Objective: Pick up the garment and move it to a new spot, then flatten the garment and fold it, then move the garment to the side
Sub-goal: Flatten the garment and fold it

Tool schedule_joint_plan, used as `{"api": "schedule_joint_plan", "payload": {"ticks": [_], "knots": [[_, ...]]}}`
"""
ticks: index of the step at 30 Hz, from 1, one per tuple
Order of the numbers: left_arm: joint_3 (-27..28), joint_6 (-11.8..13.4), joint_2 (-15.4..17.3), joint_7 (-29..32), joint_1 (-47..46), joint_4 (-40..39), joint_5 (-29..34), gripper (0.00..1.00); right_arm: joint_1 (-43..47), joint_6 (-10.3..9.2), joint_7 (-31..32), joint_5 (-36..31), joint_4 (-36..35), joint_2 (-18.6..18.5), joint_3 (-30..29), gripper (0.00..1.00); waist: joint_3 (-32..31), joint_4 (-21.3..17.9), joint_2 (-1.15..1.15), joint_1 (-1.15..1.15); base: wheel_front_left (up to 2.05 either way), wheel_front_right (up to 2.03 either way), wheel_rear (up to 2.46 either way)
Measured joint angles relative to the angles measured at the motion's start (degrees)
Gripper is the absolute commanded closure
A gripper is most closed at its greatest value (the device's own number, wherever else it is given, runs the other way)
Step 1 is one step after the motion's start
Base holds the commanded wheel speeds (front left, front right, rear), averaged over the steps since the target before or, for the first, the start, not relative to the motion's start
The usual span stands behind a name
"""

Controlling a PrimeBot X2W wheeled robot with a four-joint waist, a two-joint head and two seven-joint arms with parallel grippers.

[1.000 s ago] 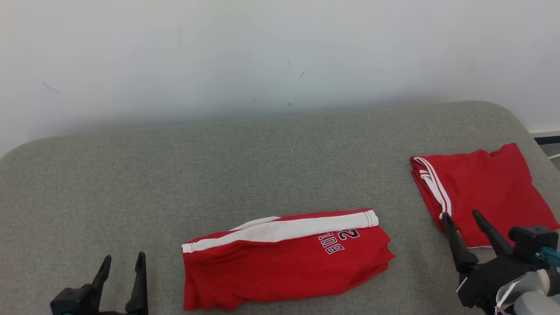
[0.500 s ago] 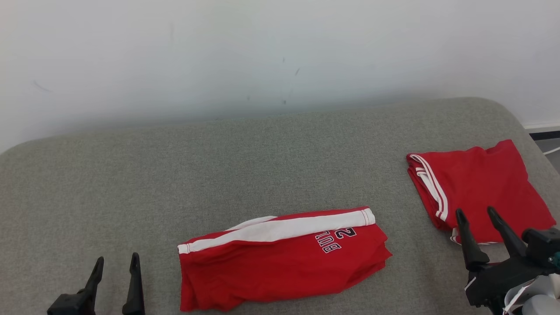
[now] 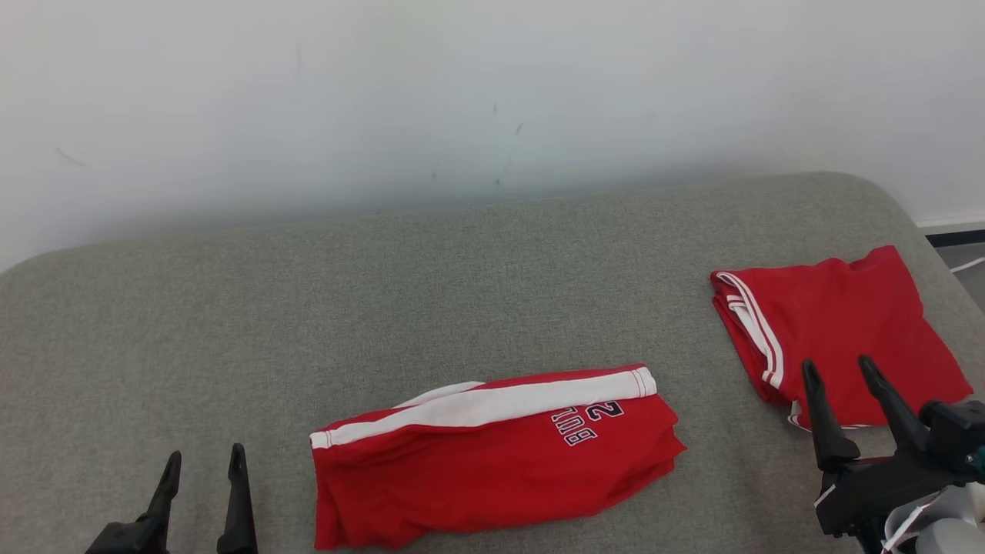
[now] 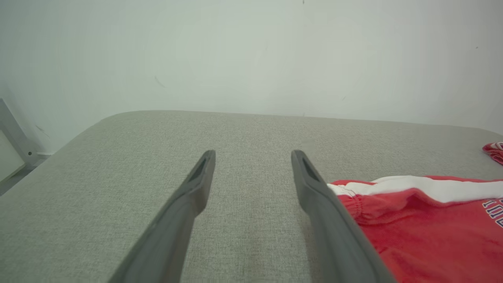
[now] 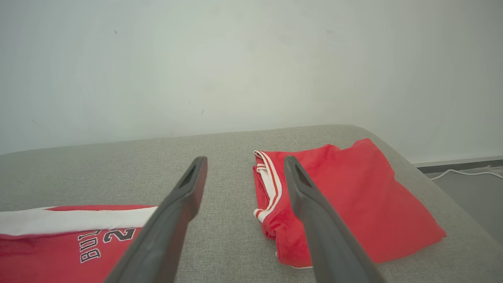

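While both sets of fingers are spread wide with nothing between them, the left gripper (image 3: 204,454) hangs over the bare grey cushion (image 3: 462,285) just left of the red shorts (image 3: 492,477), not touching them. The right gripper (image 3: 836,363) hovers at the near edge of the other red garment (image 3: 839,315), not touching it. The shorts lie folded front and centre, white stripe up. The other garment sits folded near the cushion's right end, well apart. White wall (image 3: 462,92) behind.
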Motion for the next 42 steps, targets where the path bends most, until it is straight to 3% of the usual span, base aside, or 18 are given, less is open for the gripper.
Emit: {"api": "schedule_joint_plan", "payload": {"ticks": [19,29,37,42], "knots": [[1.7,0.0,-1.4,0.0,1.2,-2.2,3.1,0.0,1.1,0.1,0.0,-2.9,-0.7,2.1,-1.7,0.0,-0.3,-0.7,0.0,0.0,0.0,0.0,0.0],[2.9,0.0,-1.6,0.8,2.2,-3.1,4.2,0.0,1.2,1.12,0.0,-4.0,-0.5,2.8,-2.6,0.0,-0.7,-0.5,0.0,0.0,0.0,0.0,0.0],[1.9,0.0,-1.8,1.8,2.2,-4.0,4.6,0.0,1.1,4.11,1.1,-2.6,1.3,4.3,-0.2,0.0,-0.6,0.5,0.0,0.0,0.0,0.0,0.0],[2.2,0.0,-1.8,2.2,2.3,-4.3,5.6,0.0,-2.3,6.44,6.3,-1.7,4.2,5.3,3.0,0.0,-0.4,1.2,0.0,0.0,0.0,0.0,0.0]]}}
